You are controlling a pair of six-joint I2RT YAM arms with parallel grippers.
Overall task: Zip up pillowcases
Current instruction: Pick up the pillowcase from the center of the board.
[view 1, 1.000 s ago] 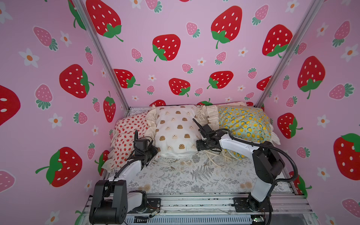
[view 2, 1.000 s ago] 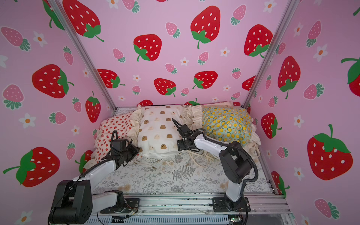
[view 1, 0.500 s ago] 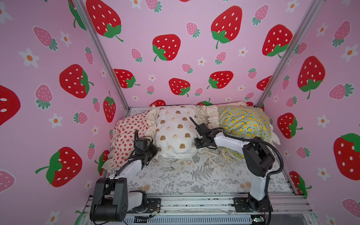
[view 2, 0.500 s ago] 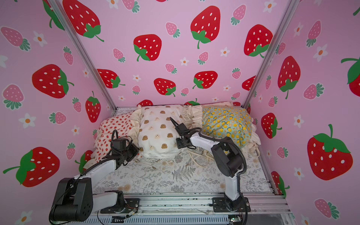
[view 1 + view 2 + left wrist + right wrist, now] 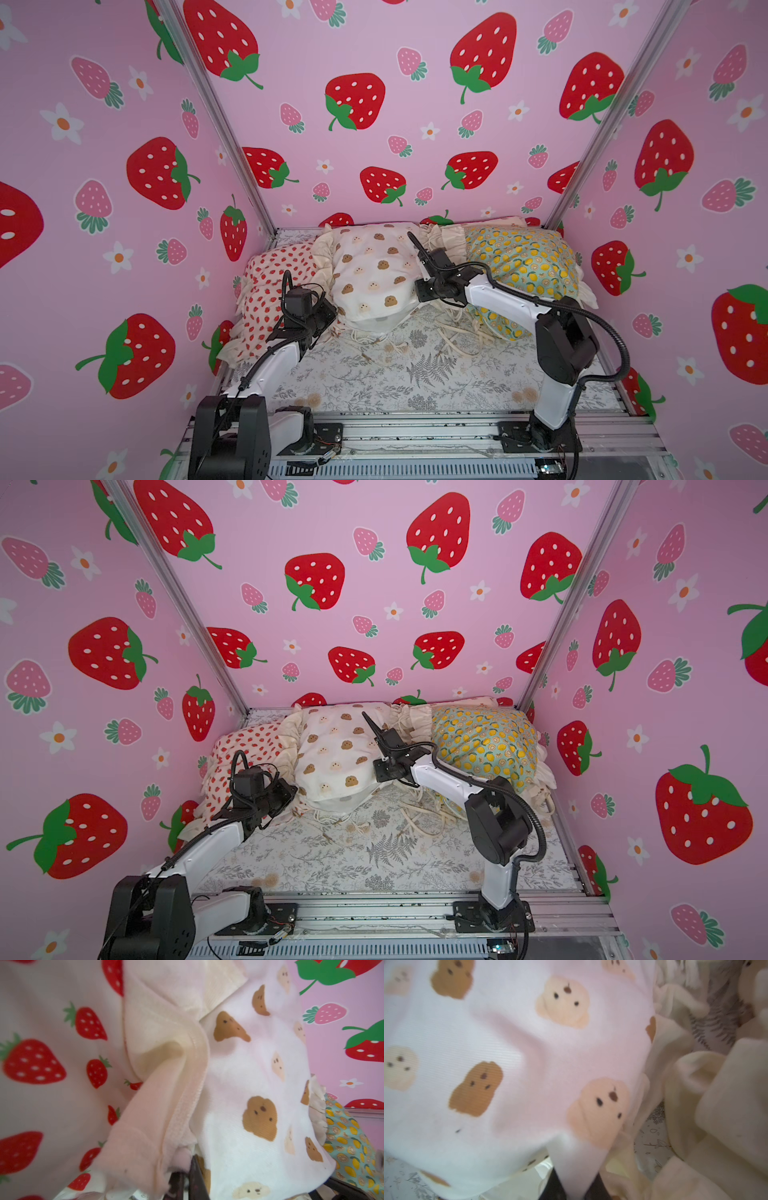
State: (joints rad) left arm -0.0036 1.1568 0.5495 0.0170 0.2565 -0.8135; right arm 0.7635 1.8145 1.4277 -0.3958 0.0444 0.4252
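I see three pillowcases in a row at the back of the cell, mid-frame in both top views. The strawberry case [image 5: 270, 299] is at left, the bear case [image 5: 374, 274] in the centre and the lemon case [image 5: 523, 266] at right. They lie on the sheet [image 5: 415, 374], and each touches its neighbour through cream ruffles. Loose cream cords [image 5: 453, 336] trail on the sheet just below the bear and lemon cases.

I have both arms on the bear case. The left claw [image 5: 185, 1180] is at the case's lower left corner, where it meets the strawberry case. At the bottom centre of the left wrist view the jaws are together, clamped on that case's edge. A cream ruffle [image 5: 166, 1084] with a ribbed seam runs down into them beside the bear print. I cannot tell how many layers they hold.

The right claw [image 5: 574, 1186] is at the lower right edge of the same case, near the lemon case. At the bottom centre of the right wrist view, a fold of bear-print cloth hangs between its two dark fingers [image 5: 552, 1186], which pinch it. That view is blurred.
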